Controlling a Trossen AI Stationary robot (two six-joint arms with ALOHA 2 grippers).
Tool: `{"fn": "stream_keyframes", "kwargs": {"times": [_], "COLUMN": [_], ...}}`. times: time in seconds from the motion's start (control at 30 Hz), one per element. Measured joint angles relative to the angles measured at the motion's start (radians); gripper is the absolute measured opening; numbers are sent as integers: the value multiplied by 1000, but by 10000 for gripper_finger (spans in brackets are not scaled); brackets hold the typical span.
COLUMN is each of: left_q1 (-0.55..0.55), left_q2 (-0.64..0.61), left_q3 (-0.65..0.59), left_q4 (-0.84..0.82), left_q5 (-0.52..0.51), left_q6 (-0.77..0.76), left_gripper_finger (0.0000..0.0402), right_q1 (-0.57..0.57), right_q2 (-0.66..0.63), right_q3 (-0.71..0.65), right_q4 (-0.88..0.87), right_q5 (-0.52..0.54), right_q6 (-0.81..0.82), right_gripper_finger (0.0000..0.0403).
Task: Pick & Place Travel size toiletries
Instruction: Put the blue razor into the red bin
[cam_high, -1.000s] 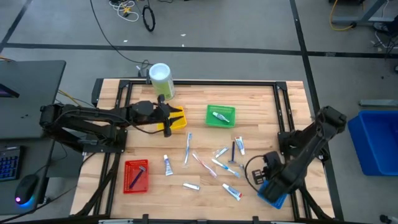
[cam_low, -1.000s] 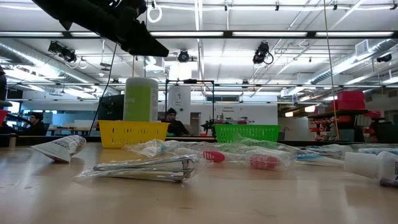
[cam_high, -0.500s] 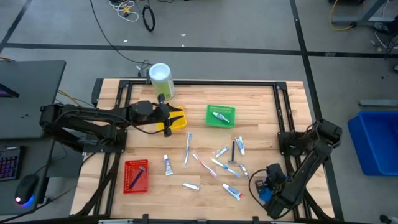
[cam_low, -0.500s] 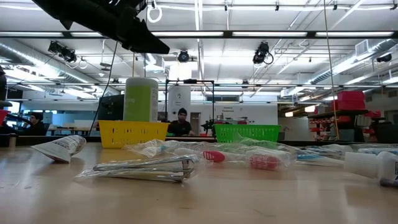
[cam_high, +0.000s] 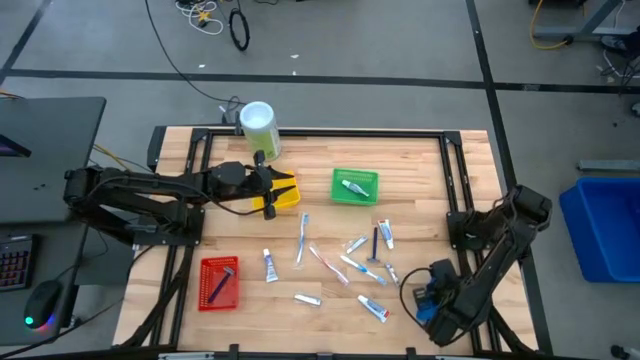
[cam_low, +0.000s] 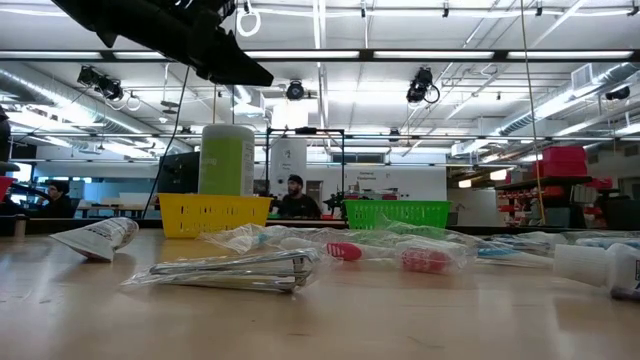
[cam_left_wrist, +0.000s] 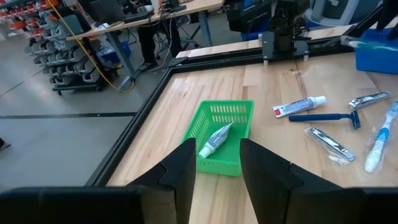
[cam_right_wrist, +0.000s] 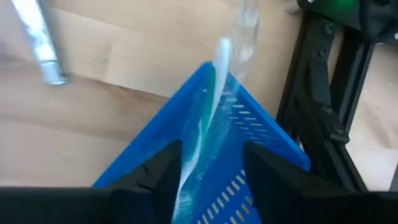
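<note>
The travel size toiletries (cam_high: 340, 262) lie loose on the wooden table's middle: white tubes, wrapped toothbrushes and a dark blue razor (cam_high: 376, 243). My right gripper (cam_right_wrist: 211, 152) is opening low over a blue basket (cam_right_wrist: 255, 127) at the near right corner. A wrapped toothbrush (cam_right_wrist: 208, 118) lies in that basket between the fingers, its far end sticking out over the rim. My left gripper (cam_left_wrist: 216, 146) hovers open and bare over the yellow basket (cam_high: 286, 192), facing a green basket (cam_left_wrist: 221, 134) that holds one tube (cam_left_wrist: 214, 138).
A red basket (cam_high: 218, 283) with a dark stick stands near left. A green canister with a white lid (cam_high: 258, 125) stands at the far left edge. Black frame rails (cam_right_wrist: 323, 106) run beside the blue basket. A person sits in the room beyond the table (cam_low: 293, 198).
My right arm has dropped toward the table's near edge over the blue basket and its gripper is opening. The left arm and the loose toiletries have kept still.
</note>
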Motion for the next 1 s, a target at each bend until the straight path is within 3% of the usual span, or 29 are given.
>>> {"fn": "stream_keyframes", "kwargs": {"times": [0.2,0.47,0.63,0.77,1.0], "left_q1": [0,0,-1,-19,-106], "left_q2": [0,0,0,0,37], "left_q3": [0,0,0,0,-3], "left_q4": [56,59,59,58,46], "left_q5": [0,3,135,246,308], "left_q6": [0,-41,-100,-143,-266], "left_gripper_finger": [133,133,133,133,133], "right_q1": [-42,-88,-167,-257,-437], "right_q2": [-134,-188,-188,-188,-188], "right_q3": [0,0,0,0,0], "right_q4": [-2,3,1,19,89], "right_q5": [128,667,900,995,1010], "right_q6": [-120,-393,-584,-724,-1026], "right_gripper_finger": [228,248,247,238,223]}}
